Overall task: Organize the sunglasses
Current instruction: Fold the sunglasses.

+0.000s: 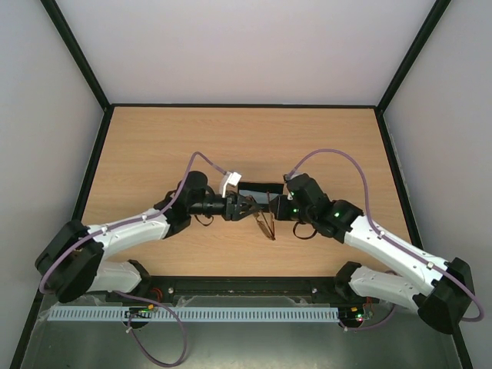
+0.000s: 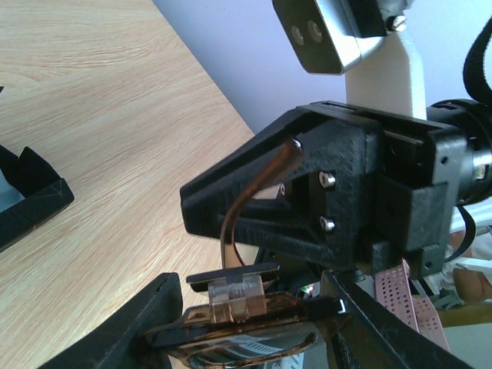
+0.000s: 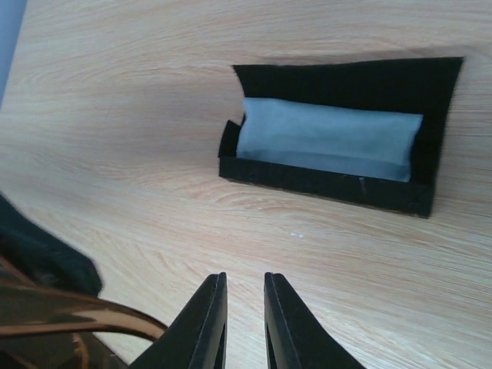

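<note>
The sunglasses (image 1: 267, 224), brown with an amber tint, are held above the table in my left gripper (image 1: 247, 207), which is shut on the frame. In the left wrist view the frame (image 2: 238, 307) lies across my left gripper (image 2: 257, 330), and one temple arm curves up in front of the right gripper's black body (image 2: 307, 192). My right gripper (image 1: 275, 209) faces the left one, close to the glasses. In the right wrist view its jaws (image 3: 245, 277) stand a narrow gap apart with nothing between them, and the sunglasses (image 3: 69, 319) are at the lower left.
The black case (image 3: 338, 84) lies open on the wooden table just beyond the grippers, with the light blue cloth (image 3: 327, 138) inside. It also shows in the top view (image 1: 257, 187), and one corner shows in the left wrist view (image 2: 31, 196). Walls enclose the table.
</note>
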`<state>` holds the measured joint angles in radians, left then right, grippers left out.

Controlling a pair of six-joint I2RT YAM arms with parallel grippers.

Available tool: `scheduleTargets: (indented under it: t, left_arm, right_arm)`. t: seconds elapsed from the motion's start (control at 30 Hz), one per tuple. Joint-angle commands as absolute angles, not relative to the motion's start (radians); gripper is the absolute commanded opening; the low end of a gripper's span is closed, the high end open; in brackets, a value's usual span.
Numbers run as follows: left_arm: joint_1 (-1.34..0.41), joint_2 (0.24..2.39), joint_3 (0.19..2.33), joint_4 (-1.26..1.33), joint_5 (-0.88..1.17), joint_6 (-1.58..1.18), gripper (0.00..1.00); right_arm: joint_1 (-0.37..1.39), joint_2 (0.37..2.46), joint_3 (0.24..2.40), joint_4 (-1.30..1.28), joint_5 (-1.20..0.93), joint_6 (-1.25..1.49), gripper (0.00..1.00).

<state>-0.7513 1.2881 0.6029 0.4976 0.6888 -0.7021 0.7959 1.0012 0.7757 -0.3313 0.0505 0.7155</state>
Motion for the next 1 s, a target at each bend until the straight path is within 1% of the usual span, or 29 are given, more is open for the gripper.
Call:
scheduleTargets:
  t: [0.0,0.33,0.6,0.67,0.73,0.83,0.97]
  left_arm:
    - [-0.747,1.329,0.623,0.598,0.729,-0.722,0.42]
    - [-0.747,1.41,0.628,0.698,0.778,-0.761,0.42]
    - [-0.747,1.43,0.63,0.737,0.801,-0.777,0.42]
    - [-0.746,1.428,0.629,0.742,0.817,-0.778,0.42]
    - [-0.742,1.414,0.619,0.76,0.84,-0.787,0.42]
    - [-0.738,1.375,0.589,0.778,0.877,-0.798,0.42]
    - [-0.737,1.304,0.54,0.818,0.925,-0.833,0.42]
  right_arm:
    - [0.83,1.013,0.741,-0.272,-0.003,0.727,0.15]
    - [0.877,1.023,0.725,-0.241,-0.03,0.728,0.14]
    - [0.889,1.015,0.707,-0.216,-0.094,0.73,0.14]
    - [0.89,1.009,0.703,-0.225,-0.078,0.732,0.15]
    - [0.889,0.977,0.717,-0.281,0.011,0.733,0.17]
    - [0.865,0.903,0.748,-0.369,0.1,0.728,0.22]
    - [0.803,0.778,0.785,-0.446,0.08,0.695,0.25]
